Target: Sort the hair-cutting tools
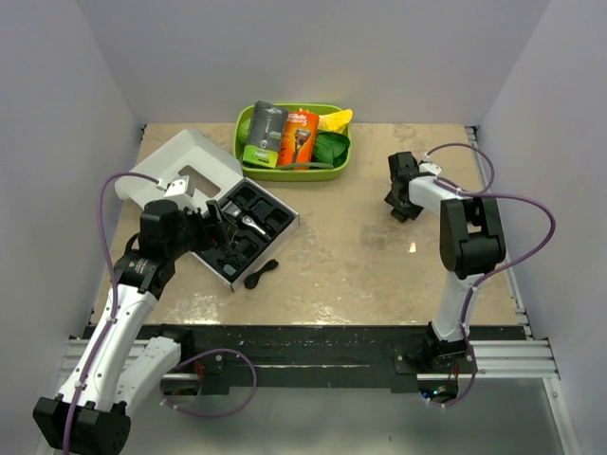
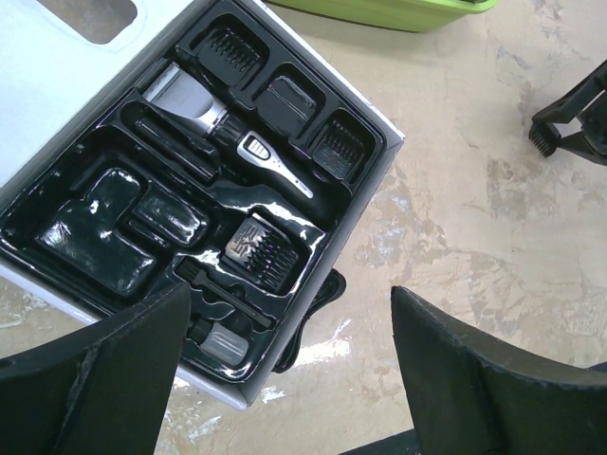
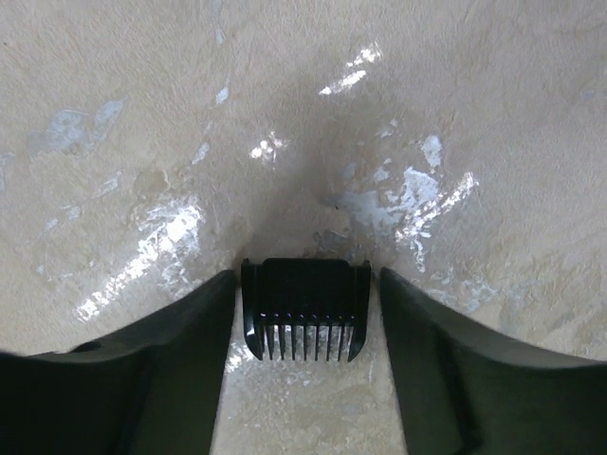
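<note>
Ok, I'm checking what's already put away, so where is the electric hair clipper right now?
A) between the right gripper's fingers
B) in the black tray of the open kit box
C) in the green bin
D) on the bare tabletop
B: the hair clipper lies in a moulded slot of the black tray, below the left gripper, while the right gripper flanks only a guide comb.

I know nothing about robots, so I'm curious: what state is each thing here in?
kit box: open, lid back.
clipper: lying in kit box.
guide comb: between right gripper fingers, grip unclear.
curved piece: loose on table.
left gripper: open above kit box.
green bin: holding razor packages.
</note>
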